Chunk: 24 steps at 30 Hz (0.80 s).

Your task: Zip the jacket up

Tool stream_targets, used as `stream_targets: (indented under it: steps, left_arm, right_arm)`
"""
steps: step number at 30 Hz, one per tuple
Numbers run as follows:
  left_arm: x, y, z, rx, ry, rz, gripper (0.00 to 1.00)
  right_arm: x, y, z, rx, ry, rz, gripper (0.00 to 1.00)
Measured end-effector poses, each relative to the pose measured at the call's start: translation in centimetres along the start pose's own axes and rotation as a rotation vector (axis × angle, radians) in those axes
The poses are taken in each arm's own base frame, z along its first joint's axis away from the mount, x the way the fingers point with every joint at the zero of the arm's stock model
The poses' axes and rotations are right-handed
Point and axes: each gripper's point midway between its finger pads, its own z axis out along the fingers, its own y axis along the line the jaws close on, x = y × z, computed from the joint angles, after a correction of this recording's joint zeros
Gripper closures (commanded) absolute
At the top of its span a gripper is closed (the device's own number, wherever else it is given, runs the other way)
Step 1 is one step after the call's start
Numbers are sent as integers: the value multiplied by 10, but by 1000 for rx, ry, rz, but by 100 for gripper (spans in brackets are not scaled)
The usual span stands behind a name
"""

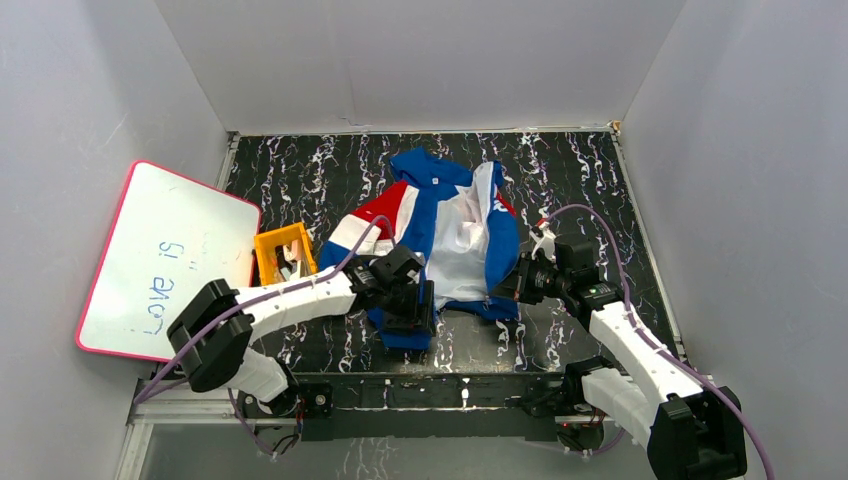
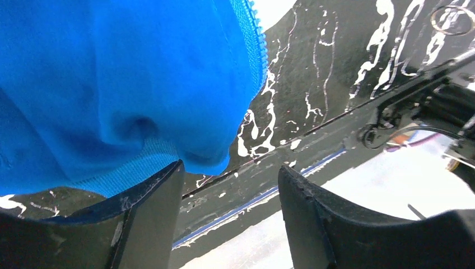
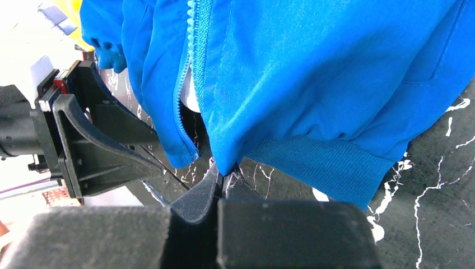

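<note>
Zip not started. The jacket [image 1: 440, 215] lay open mid-table [image 1: 300, 170], collar toward the far edge and hem toward the near edge. White lining showed between the two front panels. The zipper teeth [image 3: 189, 67] on the two front edges hung apart, not meshed. I couldn't find the slider or pull in any view.

Right gripper [image 3: 221, 180]: fingers together, clamped on the bottom corner of the right-hand panel, just at the ribbed hem.

Left gripper [image 2: 229, 168]: fingers [image 2: 162, 190] apart with nothing between them. The other panel's hem corner hung just above one fingertip, ungripped.

My read: only one side was secured, so this was the line-up stage at best. What was left:
- take hold of the loose panel
- bring the two bottom ends together
- seat the zipper
- run it up to the collar

Near enough the whole job remained.

A whiteboard [image 1: 165, 260] and a yellow box [image 1: 283, 255] sat by the left edge, not involved.
</note>
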Motion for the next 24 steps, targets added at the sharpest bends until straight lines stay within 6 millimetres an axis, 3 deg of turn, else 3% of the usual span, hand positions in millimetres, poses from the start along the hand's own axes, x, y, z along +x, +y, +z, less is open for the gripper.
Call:
stream_targets:
  steps: [16, 21, 24]
  left_arm:
    - [19, 14, 21, -382, 17, 135, 38]
    - [20, 22, 27, -445, 2, 133, 43]
    - [19, 26, 28, -466, -8, 130, 52]
  right_arm:
    - [1, -6, 0, 28, 0, -13, 100]
    - [2, -7, -2, 36, 0, -12, 100]
    - [2, -6, -3, 35, -4, -16, 100]
